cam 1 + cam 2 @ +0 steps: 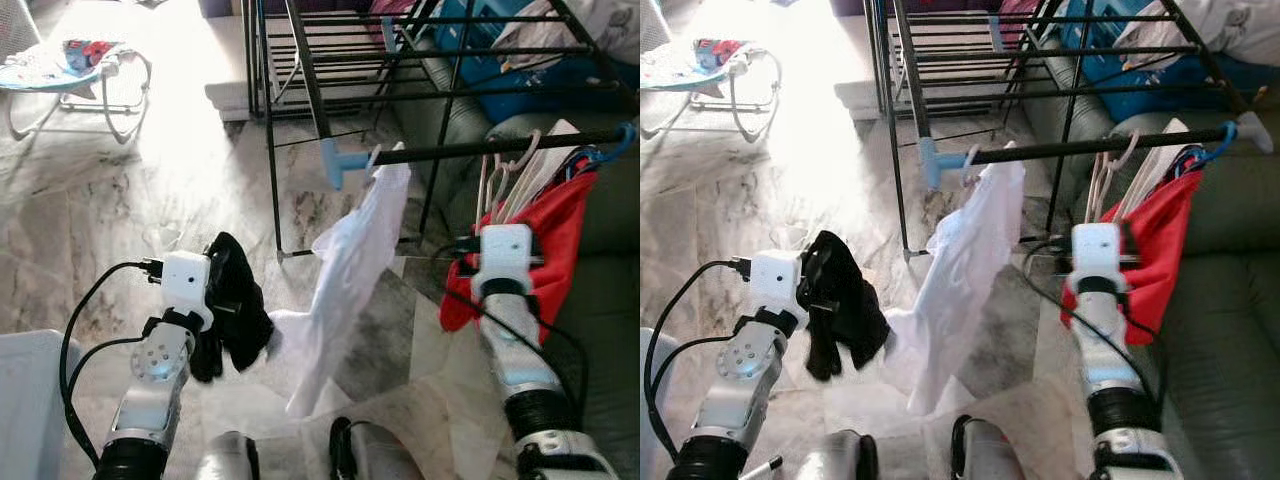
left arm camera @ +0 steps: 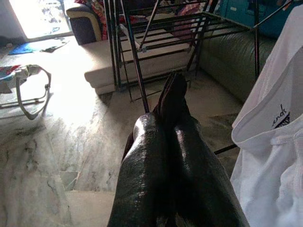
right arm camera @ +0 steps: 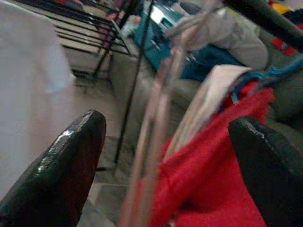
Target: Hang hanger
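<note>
A black rail [image 1: 500, 148] runs across the drying rack. A white shirt [image 1: 350, 260] hangs from it, and so does a red garment [image 1: 560, 220] on a blue hanger [image 1: 612, 142]. Several pale hangers [image 1: 495, 185] dangle from the rail beside the red garment. My right gripper [image 3: 165, 123] is raised to them and open, one finger on each side of the pale hangers [image 3: 156, 118] and the red cloth. Low on the left, my left gripper [image 2: 170, 82] is shut on a black garment [image 1: 235, 300] that droops over its fingers.
The black drying rack [image 1: 400, 50] stands ahead, its legs on the marble floor. A grey-green sofa [image 1: 600, 350] lies to the right with a blue box [image 1: 520, 60] behind. A baby bouncer [image 1: 70, 70] is far left, and a white bin [image 1: 25, 400] near left.
</note>
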Motion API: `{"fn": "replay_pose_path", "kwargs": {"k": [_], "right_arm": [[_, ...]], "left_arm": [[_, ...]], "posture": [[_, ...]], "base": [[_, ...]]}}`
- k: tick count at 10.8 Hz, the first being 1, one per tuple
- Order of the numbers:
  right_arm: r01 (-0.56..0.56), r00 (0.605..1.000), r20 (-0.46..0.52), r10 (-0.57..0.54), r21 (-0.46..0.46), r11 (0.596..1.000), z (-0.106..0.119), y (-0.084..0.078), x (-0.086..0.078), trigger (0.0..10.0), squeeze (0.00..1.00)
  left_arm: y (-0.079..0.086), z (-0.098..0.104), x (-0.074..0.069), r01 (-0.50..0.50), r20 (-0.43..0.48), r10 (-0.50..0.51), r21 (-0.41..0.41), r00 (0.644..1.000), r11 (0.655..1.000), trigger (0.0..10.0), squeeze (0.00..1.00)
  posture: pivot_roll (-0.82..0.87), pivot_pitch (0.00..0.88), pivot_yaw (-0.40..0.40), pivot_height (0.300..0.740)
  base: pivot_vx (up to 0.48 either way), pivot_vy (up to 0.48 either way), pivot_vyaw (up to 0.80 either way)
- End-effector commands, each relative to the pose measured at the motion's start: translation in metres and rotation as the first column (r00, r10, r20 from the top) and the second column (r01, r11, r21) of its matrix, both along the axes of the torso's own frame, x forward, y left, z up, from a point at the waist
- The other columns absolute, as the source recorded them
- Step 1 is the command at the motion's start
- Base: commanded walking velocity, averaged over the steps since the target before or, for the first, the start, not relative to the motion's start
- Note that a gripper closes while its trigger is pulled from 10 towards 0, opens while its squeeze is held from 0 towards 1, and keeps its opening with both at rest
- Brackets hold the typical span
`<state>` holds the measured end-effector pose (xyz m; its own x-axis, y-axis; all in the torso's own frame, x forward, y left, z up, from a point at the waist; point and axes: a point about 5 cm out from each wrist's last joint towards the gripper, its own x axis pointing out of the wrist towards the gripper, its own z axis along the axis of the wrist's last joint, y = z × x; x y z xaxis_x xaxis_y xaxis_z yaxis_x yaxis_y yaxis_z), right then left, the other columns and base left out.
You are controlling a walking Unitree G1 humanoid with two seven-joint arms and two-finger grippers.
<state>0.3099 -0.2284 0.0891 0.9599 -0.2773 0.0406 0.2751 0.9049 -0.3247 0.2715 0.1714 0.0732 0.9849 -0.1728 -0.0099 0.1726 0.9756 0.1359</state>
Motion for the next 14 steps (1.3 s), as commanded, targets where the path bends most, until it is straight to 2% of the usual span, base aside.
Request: {"fn": "replay_pose_path", "kwargs": {"k": [1, 3, 5, 6, 7, 14], "right_arm": [[0.036, 0.999, -0.023, -0.036, 0.0, 0.999, -0.003, -0.006, -0.001, 10.0, 0.0], [0.095, 0.988, -0.123, -0.089, 0.049, 0.994, -0.015, -0.012, 0.008, 10.0, 0.0], [0.073, 0.983, -0.17, -0.062, 0.057, 0.996, -0.014, -0.009, 0.018, 10.0, 0.0], [0.086, 0.984, -0.164, -0.073, 0.074, 0.994, -0.01, -0.01, 0.022, 10.0, 0.0], [0.097, 0.985, -0.151, -0.082, 0.097, 0.991, -0.001, -0.013, 0.031, 0.0, 0.0], [0.088, 0.983, -0.171, -0.06, 0.162, 0.983, 0.002, -0.012, 0.039, 0.0, 0.0]], "left_arm": [[-0.003, 0.004, 0.0, 0.013, 0.018, -0.013, 0.008, 1.0, 1.0, 10.0, 0.0], [-0.008, 0.001, -0.002, 0.054, -0.002, -0.054, 0.021, 0.999, 0.998, 10.0, 0.0], [-0.01, 0.001, -0.003, 0.06, -0.005, -0.06, 0.023, 0.998, 0.998, 10.0, 0.0], [-0.011, 0.001, -0.003, 0.063, -0.006, -0.063, 0.021, 0.998, 0.998, 10.0, 0.0], [-0.011, 0.0, -0.003, 0.062, -0.011, -0.061, 0.02, 0.998, 0.998, 10.0, 0.0], [-0.016, -0.002, -0.002, 0.086, -0.023, -0.085, 0.021, 0.996, 0.996, 10.0, 0.0]], "posture": [[0.02, 0.168, -0.047, 0.74], [0.01, 0.177, -0.042, 0.74], [0.01, 0.18, -0.045, 0.74], [0.02, 0.181, -0.047, 0.74], [0.02, 0.179, -0.051, 0.74], [0.01, 0.174, -0.05, 0.74]], "base": [[0.0, 0.0, 0.0], [0.0, 0.0, 0.0], [0.0, 0.0, 0.0], [0.0, 0.0, 0.0], [0.0, 0.0, 0.0], [0.0, 0.0, 0.0]]}}
